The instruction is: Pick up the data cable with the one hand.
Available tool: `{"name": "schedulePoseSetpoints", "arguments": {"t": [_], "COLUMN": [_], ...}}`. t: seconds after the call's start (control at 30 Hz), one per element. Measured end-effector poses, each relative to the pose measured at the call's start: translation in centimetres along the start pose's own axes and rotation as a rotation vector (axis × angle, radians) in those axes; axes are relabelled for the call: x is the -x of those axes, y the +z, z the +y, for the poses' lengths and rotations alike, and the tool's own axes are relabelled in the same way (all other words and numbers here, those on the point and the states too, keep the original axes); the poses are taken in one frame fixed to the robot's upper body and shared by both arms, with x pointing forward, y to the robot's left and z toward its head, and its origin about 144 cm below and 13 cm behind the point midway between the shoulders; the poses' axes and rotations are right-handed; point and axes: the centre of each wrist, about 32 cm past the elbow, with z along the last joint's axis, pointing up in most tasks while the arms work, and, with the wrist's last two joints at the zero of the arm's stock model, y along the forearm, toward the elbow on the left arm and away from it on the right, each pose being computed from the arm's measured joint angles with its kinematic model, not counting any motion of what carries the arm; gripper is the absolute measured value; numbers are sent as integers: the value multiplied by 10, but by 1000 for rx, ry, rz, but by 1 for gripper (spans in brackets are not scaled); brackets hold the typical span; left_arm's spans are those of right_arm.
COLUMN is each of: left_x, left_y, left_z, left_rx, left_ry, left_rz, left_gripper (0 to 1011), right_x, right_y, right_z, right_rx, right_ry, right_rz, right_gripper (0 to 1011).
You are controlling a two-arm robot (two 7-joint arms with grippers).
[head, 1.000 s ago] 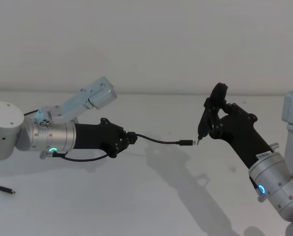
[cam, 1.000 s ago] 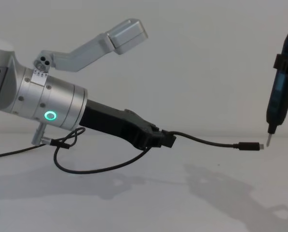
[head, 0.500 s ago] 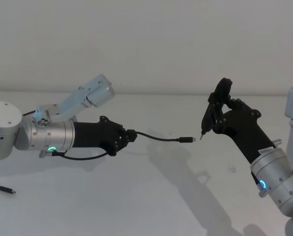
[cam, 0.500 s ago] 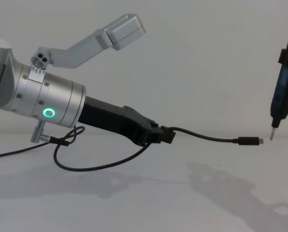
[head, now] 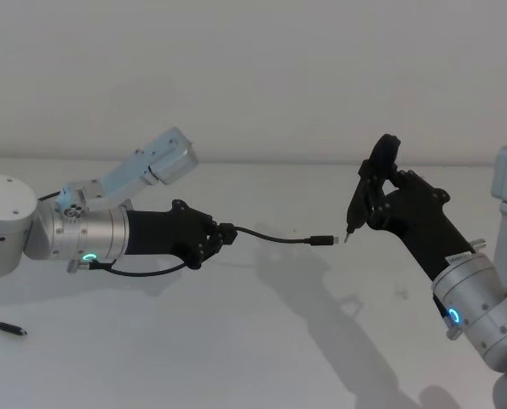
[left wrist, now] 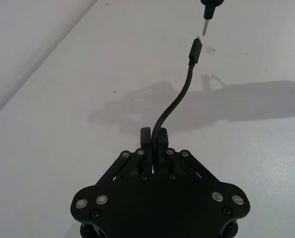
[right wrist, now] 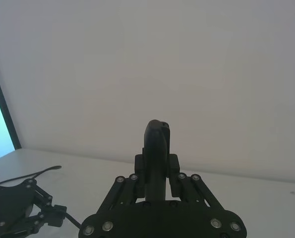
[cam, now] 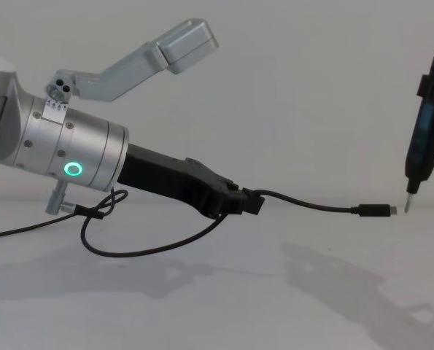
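Observation:
My left gripper (head: 223, 236), the black angular one on a silver wrist with a green ring light, is shut on the data cable (head: 274, 239). The held cord runs free to the right, and its plug (head: 324, 241) hangs above the table with its silvery tip pointing right. In the left wrist view the fingers (left wrist: 146, 136) pinch the cable (left wrist: 174, 104) close together. My right gripper (head: 379, 189) is shut on a slim dark tool (head: 355, 209). That tool's thin metal tip (cam: 408, 202) hovers just right of the plug (cam: 377, 211), a small gap apart.
The rest of the cable loops under my left wrist (cam: 136, 251) and trails off left. Another small black plug end (head: 10, 330) lies on the white table at the lower left. A plain white wall stands behind.
Over the last second the left gripper lifted the cable slightly, so the plug now hangs level. The right gripper's tool shifted a little right and up. Both grips are unchanged.

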Motion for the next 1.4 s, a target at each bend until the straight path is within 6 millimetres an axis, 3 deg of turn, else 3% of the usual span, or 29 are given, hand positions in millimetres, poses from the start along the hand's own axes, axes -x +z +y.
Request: {"name": "schedulePoseSetpoints", "arguments": {"t": [1.4], "left_x": [0], "left_y": [0], "left_z": [0], "left_rx": [1], "left_ry": [0], "left_rz": [0], "left_gripper": [61], "right_x": [5], "right_y": [0], "right_z": [9], "right_rx": [12], "right_ry": [10], "right_rz": [-5], "right_gripper": [274]}}
